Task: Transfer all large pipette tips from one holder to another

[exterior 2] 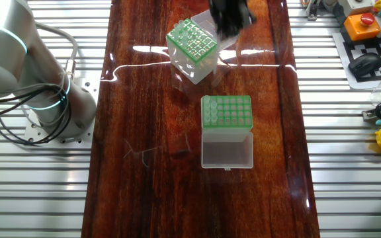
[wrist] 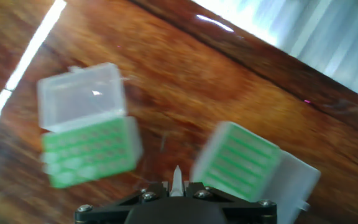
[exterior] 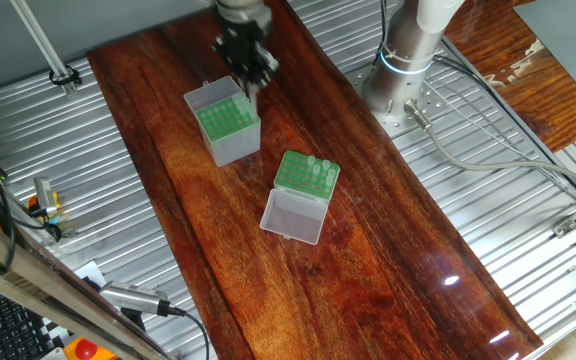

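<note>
My tool (wrist: 177, 185) grips single pipette tip (wrist: 177, 177), pointed end out, above grey box (exterior: 229, 124); whitish box (exterior: 304, 188) sits apart on surface (exterior: 388, 250).

Between my black fingers (wrist: 143, 198) I held a whitish translucent tip (wrist: 177, 180). Left of my fingers sat a whitish clear box (wrist: 86, 127) with a green perforated top. Right of them stood a grey-sided box (wrist: 238, 163), its green top dotted in rows, over glossy reddish-brown wood grain (wrist: 185, 87) beside silver ribbed metal (wrist: 328, 43).
</note>
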Controlling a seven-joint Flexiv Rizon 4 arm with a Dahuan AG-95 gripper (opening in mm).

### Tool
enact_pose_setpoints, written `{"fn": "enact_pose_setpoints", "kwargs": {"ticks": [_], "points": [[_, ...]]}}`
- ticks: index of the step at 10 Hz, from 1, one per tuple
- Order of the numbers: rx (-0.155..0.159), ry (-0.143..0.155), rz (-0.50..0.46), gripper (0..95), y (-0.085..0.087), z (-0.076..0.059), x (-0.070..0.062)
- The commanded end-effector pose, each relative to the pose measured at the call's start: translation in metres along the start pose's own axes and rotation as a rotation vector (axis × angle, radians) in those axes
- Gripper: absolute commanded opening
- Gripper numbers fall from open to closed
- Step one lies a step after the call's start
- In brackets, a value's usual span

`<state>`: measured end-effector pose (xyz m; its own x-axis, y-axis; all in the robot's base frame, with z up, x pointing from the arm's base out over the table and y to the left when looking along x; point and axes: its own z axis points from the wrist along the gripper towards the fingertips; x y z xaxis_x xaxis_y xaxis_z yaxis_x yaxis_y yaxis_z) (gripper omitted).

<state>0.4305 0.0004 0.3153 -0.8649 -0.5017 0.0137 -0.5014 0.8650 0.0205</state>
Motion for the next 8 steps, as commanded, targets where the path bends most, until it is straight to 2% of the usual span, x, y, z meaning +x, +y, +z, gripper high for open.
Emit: {"fn": "enact_pose_setpoints", "kwargs": {"ticks": [1,4,6,8], "points": [[-0.01,0.001,-0.102,0.0,-0.024,0.0,0.007],[-0.007,-0.006,-0.109,0.0,-0.03,0.01,0.01],[-0.017,-0.01,-0.096,0.0,-0.028,0.015,0.01],[-0.018,-0.013,-0.086,0.0,-0.023,0.025,0.014]]}}
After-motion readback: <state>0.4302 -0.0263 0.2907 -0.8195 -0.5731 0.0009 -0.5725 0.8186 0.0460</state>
